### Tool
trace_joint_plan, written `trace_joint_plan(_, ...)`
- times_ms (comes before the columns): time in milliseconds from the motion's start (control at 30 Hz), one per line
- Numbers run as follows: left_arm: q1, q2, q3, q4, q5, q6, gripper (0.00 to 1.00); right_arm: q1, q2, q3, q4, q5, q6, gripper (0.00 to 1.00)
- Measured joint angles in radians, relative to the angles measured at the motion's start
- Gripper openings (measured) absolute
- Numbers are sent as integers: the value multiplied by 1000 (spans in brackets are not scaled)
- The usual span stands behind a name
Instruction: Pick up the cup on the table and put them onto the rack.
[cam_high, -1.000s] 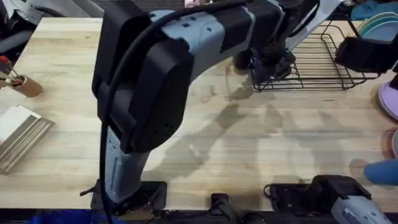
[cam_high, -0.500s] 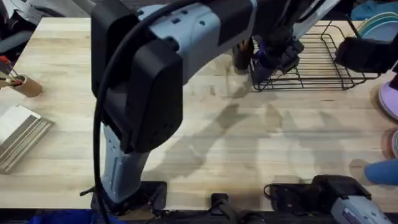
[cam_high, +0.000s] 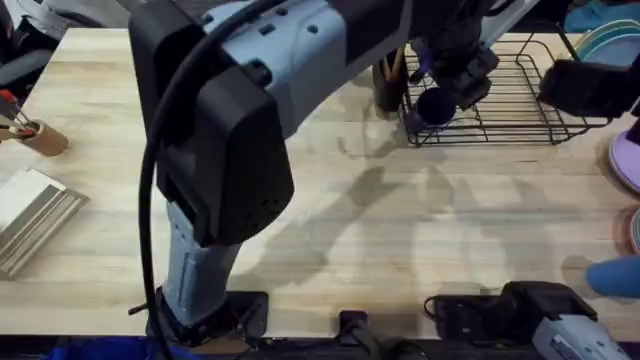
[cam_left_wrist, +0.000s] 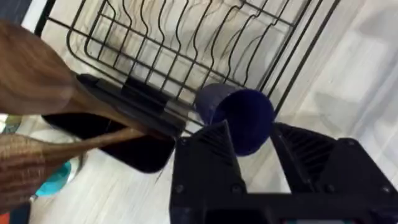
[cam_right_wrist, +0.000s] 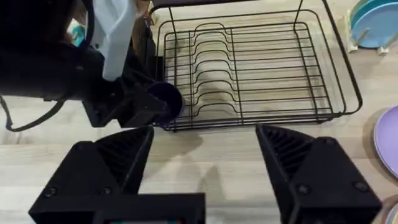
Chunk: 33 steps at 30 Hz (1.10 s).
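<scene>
Overhead: left arm reaches across the pale plank table (cam_high: 400, 240); left gripper (cam_high: 447, 88) opens and rises off the cup (cam_high: 433, 104) in the near left corner of the black wire rack (cam_high: 520, 100).

Left wrist: fingers (cam_left_wrist: 208, 155) open above the dark navy cup (cam_left_wrist: 239, 118), tipped on its side, smooth plastic. Wooden spoons (cam_left_wrist: 43, 93) beside it, grain visible.

Right wrist: right gripper (cam_right_wrist: 205, 165) spread wide, holding nothing, high above the table; rack's upright slot wires, cup (cam_right_wrist: 166, 99) at its corner.
</scene>
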Motion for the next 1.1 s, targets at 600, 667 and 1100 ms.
trace_joint_plan(600, 176, -213, 4, -78, -112, 24, 876, 0, 0, 0, 0, 0, 0, 997)
trace_joint_plan(667, 200, -233, 8, -90, -119, 28, 968, 0, 0, 0, 0, 0, 0, 997)
trace_joint_plan(1100, 316, -289, -29, -113, -122, 102, 995, 0, 0, 0, 0, 0, 0, 997)
